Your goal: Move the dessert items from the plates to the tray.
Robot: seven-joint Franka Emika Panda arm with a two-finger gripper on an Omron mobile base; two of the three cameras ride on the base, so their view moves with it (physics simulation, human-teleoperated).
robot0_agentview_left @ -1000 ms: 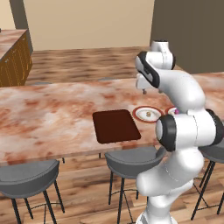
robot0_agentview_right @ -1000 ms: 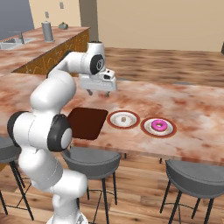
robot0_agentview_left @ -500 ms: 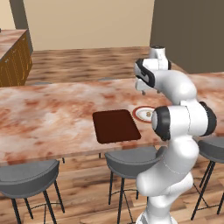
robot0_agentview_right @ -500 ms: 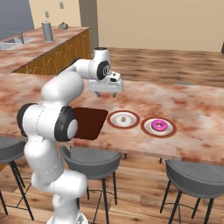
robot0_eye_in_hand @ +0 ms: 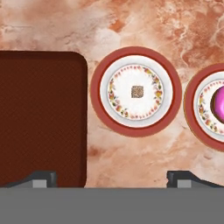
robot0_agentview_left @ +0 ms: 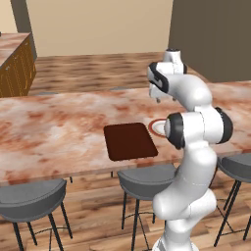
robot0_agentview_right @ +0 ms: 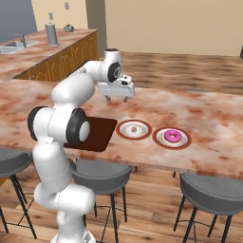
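Observation:
My gripper point(robot0_agentview_right: 117, 98) hangs open above the counter, behind the plates, with nothing between its fingers; in the hand view the gripper point(robot0_eye_in_hand: 113, 178) looks straight down. The dark brown tray point(robot0_eye_in_hand: 39, 118) lies left of the first plate point(robot0_eye_in_hand: 114, 94), which carries a tiny tan lump point(robot0_eye_in_hand: 137, 91). A second plate point(robot0_eye_in_hand: 199, 105) at the right edge holds the pink donut point(robot0_eye_in_hand: 218, 103). From the right base the tray point(robot0_agentview_right: 97, 135), the lump point(robot0_agentview_right: 134, 128) and the donut point(robot0_agentview_right: 172, 136) line up left to right. The left base view has the gripper point(robot0_agentview_left: 158, 99), the tray point(robot0_agentview_left: 130, 140) and a plate point(robot0_agentview_left: 158, 126) partly behind my arm.
The marbled pink counter point(robot0_agentview_right: 209, 118) stretches wide on both sides. Grey stools point(robot0_agentview_right: 213, 187) stand along its near edge. A second counter with a sink and a grey canister point(robot0_agentview_right: 50, 34) runs at the far left.
The arm's elbow has swung and the gripper has drifted slightly toward the plates. The jaws stayed open. Tray, plates and desserts have not moved.

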